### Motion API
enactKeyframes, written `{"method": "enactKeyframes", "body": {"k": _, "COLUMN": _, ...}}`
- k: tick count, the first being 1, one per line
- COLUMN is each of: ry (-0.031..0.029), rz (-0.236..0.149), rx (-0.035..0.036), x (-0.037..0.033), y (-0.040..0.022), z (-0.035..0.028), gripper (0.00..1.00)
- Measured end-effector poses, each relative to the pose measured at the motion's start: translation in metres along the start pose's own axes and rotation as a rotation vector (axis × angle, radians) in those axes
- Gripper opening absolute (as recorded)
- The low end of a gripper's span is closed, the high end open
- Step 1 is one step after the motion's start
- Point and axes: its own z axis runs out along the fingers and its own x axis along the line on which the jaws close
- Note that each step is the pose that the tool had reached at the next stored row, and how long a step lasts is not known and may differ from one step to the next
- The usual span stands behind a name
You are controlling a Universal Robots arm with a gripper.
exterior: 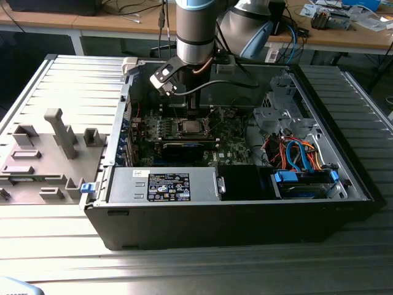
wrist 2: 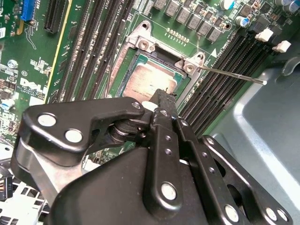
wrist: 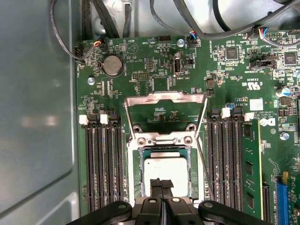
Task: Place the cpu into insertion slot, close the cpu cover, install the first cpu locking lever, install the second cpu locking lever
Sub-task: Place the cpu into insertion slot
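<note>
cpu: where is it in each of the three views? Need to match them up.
Exterior view: cpu sits mid-motherboard, right under the arm's tool.
Second wrist view: cpu lies just past the jaws' tips.
First wrist view: cpu is partly behind the jaws' tips.
Shared landmark: the gripper, tips at the cpu.

Soft, even light falls on the cpu [wrist: 165,168]; its metal top gives a pale sheen in the first wrist view. Well beside the cpu, the case wall [wrist: 40,122] carries a dull glare patch. My pincer [wrist 2: 164,96] shows small highlights on its black links. In the exterior view, the board round the cpu lies dimmer than the bright table [exterior: 344,258].
</note>
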Motion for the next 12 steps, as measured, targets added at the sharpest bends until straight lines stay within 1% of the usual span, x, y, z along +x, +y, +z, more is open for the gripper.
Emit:
{"method": "enactKeyframes", "body": {"k": 5, "ry": 0.0022, "rz": 0.0, "rx": 0.0001, "x": 0.0, "y": 0.0, "z": -0.0009, "gripper": 0.11}}
{"method": "enactKeyframes", "body": {"k": 12, "ry": 0.0077, "rz": 0.0, "rx": 0.0003, "x": 0.0001, "y": 0.0, "z": -0.0023, "gripper": 0.11}}
